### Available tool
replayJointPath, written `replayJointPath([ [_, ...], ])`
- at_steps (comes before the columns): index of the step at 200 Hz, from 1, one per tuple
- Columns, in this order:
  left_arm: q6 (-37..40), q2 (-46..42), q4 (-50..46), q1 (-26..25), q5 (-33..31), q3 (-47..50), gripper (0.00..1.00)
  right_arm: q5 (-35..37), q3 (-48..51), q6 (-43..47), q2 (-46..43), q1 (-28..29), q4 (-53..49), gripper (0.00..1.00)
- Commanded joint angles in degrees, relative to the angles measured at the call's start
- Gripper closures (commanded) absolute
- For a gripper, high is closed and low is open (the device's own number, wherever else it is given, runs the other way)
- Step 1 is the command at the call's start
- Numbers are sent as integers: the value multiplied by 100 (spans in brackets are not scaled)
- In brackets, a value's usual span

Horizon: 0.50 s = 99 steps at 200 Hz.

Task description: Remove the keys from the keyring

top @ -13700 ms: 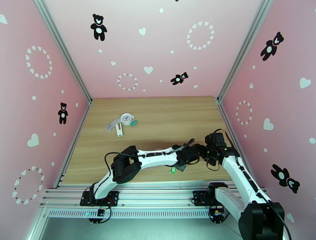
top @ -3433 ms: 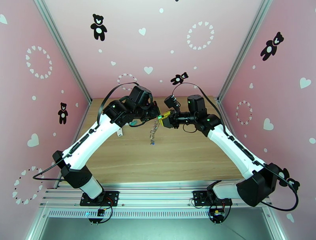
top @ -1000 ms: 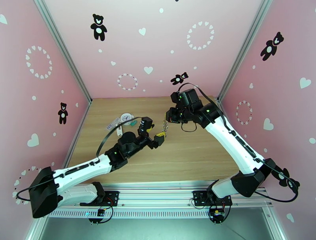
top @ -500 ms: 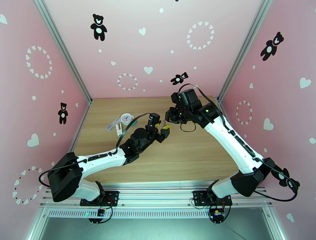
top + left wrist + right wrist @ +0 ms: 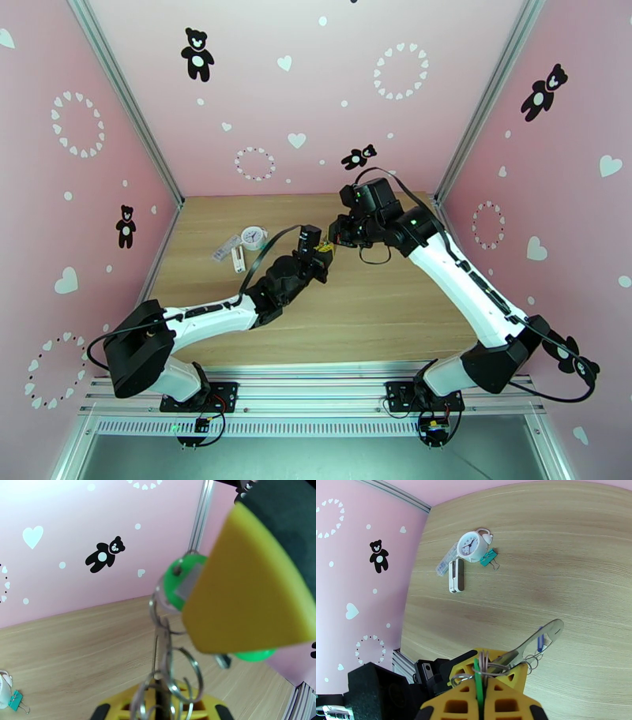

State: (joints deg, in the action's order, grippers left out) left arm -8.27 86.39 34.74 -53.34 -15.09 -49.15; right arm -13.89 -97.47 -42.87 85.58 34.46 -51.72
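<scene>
Above the table's middle my two grippers meet. My right gripper (image 5: 336, 239) (image 5: 478, 689) is shut on the green key (image 5: 175, 584); its tag shows edge-on between the yellow fingers (image 5: 252, 594). Metal rings (image 5: 177, 669) hang from the key. My left gripper (image 5: 322, 254) (image 5: 160, 707) is shut on them just below. The keyring (image 5: 537, 638), a flat greyish holder, sticks out sideways from the bunch in the right wrist view. The small blue key (image 5: 540, 641) lies against it.
A white alarm clock, a teal clip (image 5: 488, 557) (image 5: 15, 700) and a white and grey stapler lie at the table's back left. Pink walls close in the table on three sides.
My left arm has reached forward and up to the hanging bunch, and its jaws have closed on the rings. The right arm has stayed still with its grip unchanged.
</scene>
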Motion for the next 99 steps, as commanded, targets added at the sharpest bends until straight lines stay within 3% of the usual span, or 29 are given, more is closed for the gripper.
replayJointPath([
  [1,70,-91,49,18,-238,-118,100,72,-200,68,-85,9,-33,93],
  [17,115,-134,33,22,-240,-102,100,151,-202,79,-129,13,-36,86],
  [57,203,-271,46,17,-178,-10,100,243,-214,104,-243,8,-31,79],
  [82,204,-314,50,18,-143,3,100,159,-220,145,-235,11,-19,82],
  [99,212,-356,59,14,-117,10,100,180,-233,242,-257,9,27,93],
])
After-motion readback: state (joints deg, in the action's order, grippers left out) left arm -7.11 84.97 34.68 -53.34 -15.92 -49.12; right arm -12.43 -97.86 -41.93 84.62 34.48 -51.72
